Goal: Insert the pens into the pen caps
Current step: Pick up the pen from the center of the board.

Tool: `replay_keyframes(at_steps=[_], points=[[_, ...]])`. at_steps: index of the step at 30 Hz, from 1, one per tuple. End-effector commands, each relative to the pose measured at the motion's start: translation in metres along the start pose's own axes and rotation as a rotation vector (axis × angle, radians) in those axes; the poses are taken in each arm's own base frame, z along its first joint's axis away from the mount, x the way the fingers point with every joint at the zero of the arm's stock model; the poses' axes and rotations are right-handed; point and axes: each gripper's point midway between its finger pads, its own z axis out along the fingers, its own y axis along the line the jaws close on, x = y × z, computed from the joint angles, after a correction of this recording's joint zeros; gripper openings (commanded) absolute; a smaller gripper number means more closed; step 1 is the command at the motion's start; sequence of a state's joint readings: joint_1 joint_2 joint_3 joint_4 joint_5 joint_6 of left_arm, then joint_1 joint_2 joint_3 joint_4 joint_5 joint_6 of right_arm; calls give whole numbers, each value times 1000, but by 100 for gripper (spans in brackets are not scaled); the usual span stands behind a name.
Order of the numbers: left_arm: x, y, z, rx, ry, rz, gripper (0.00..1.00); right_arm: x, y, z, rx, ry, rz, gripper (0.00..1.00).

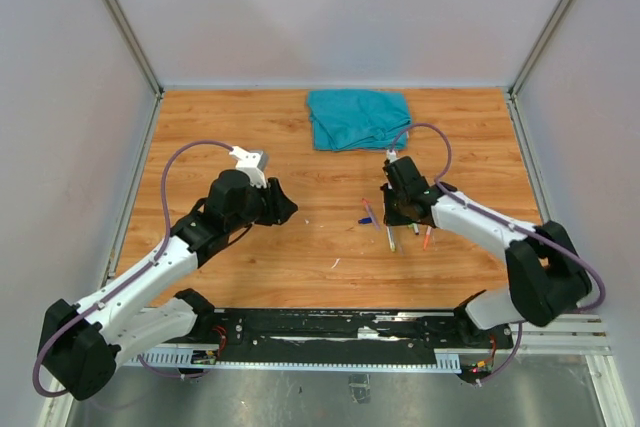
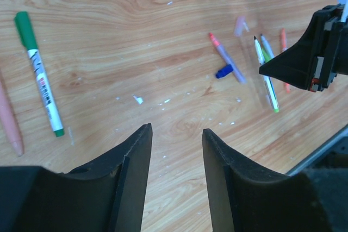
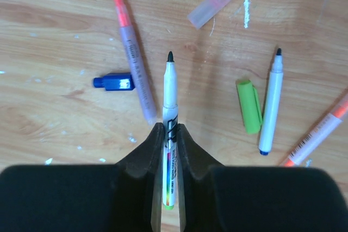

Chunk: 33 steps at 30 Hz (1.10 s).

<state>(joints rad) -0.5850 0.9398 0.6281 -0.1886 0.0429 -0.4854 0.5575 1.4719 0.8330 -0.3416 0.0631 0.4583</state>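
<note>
My right gripper (image 3: 169, 131) is shut on a white pen with a green end (image 3: 169, 88), its dark tip pointing away, low over the table. A green cap (image 3: 249, 106) lies just right of it, beside a white pen with a blue end (image 3: 271, 101). A blue cap (image 3: 113, 81) and a purple pen with a red tip (image 3: 133, 66) lie to the left. A pink translucent cap (image 3: 215, 2) lies farther off. An orange pen (image 3: 321, 133) lies at the right. My left gripper (image 2: 176, 133) is open and empty over bare wood, left of the cluster (image 1: 390, 227).
A capped green marker (image 2: 38, 74) and a pink pen (image 2: 10, 120) lie on the wood to the left in the left wrist view. A crumpled teal cloth (image 1: 358, 117) lies at the table's back middle. White walls and metal posts enclose the table.
</note>
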Motion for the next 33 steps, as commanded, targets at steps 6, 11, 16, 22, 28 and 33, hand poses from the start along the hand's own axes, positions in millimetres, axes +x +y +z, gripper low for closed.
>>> replay_keyframes(at_steps=[6, 11, 16, 22, 28, 33], points=[[-21, -51, -15, 244, -120, -45, 52, -43, 18, -77, -210, -327, 43, 1], [-32, -85, -32, 373, -215, -35, 57, -62, 46, -129, -437, -538, 48, 0], [-35, -109, -40, 461, -270, -30, 61, -68, 69, -165, -645, -672, 78, 1], [-26, -133, -38, 556, -263, -31, 65, -66, 95, -187, -887, -707, 147, 1], [-18, -155, -40, 660, -247, -15, 65, -67, 116, -200, -1036, -715, 184, 1], [-15, -156, -34, 653, -235, -11, 65, -67, 132, -209, -1105, -711, 171, 1]])
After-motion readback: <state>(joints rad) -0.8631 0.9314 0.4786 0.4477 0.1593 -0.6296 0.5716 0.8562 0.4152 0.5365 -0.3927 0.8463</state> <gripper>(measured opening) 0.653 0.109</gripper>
